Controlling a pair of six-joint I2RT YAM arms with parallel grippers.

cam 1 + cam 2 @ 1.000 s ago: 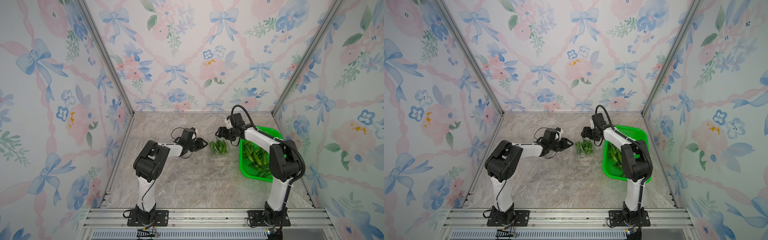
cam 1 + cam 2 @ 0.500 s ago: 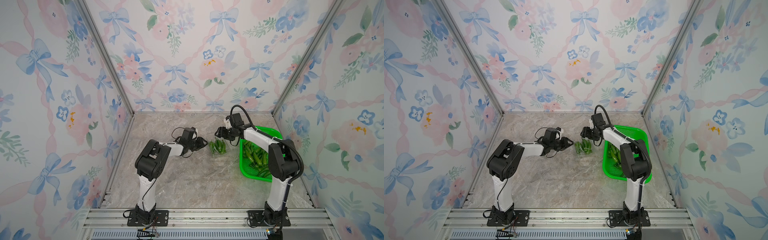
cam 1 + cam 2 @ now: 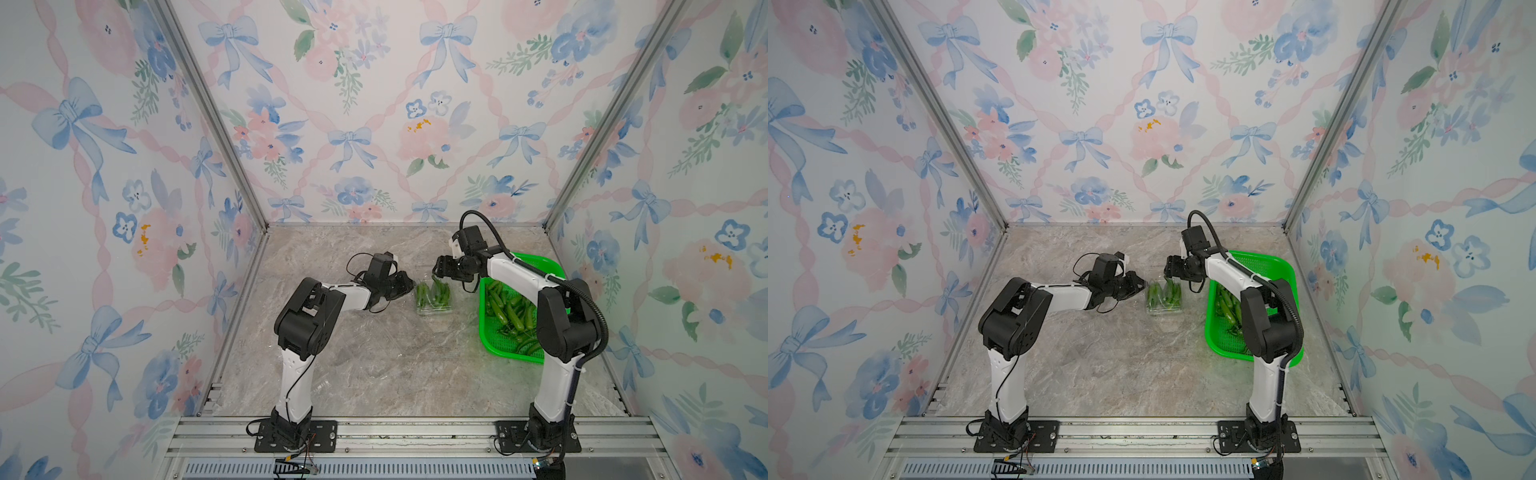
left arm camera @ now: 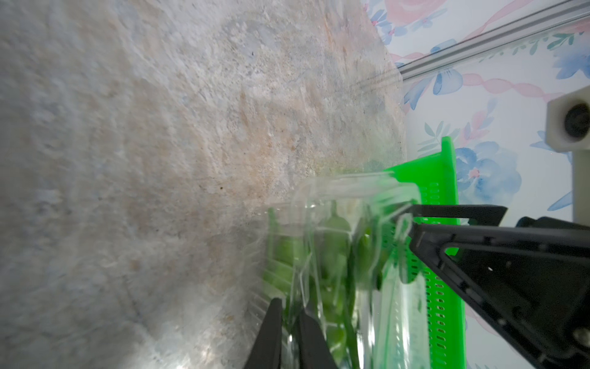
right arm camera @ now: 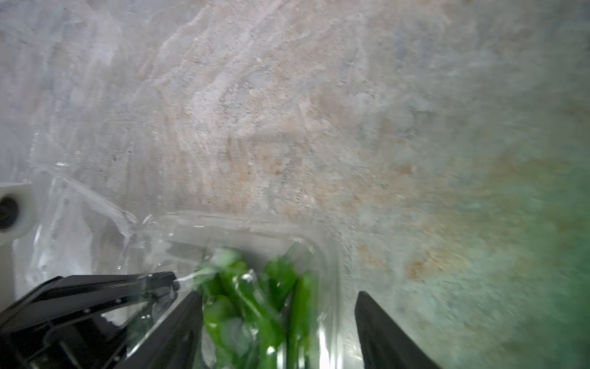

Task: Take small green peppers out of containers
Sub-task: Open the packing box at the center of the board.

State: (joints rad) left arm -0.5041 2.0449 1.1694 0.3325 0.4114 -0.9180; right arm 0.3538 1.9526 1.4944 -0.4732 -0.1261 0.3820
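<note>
Marble tabletop (image 3: 374, 365), floral walls, both arms meeting mid-table.

Left gripper (image 4: 290, 308): jaws nearly together with thin clear plastic pinched between them. It's clamped on the edge of the container (image 3: 434, 311). Can't tell if that's the rim or a loose flap. Reads as the anchor hand.

Right gripper (image 5: 277, 294): jaws wide, nothing held. It hangs over the container with the peppers (image 5: 300, 306) between the two fingers. One finger looks to sit outside the clear wall. Can't tell if the tips are below the rim.

Container sits flat on the table between the two grippers, just beside the green basket (image 3: 536, 258). Peppers are piled inside it. More loose peppers (image 3: 513, 316) are already in the basket. Only this one container is visible.

Step in hand, my read: pull peppers out and drop them in the basket.

Doing it well:
- Hold the left clamp firm. The tray is flimsy and will likely ride up with the peppers.
- Get both right fingers inside the walls before closing, otherwise they crush plastic.
- Grip across a pepper's body, not the stem. The skin is glossy and curved, so it may squirt out.
- Lift straight up, then make the short swing to the basket.
</note>
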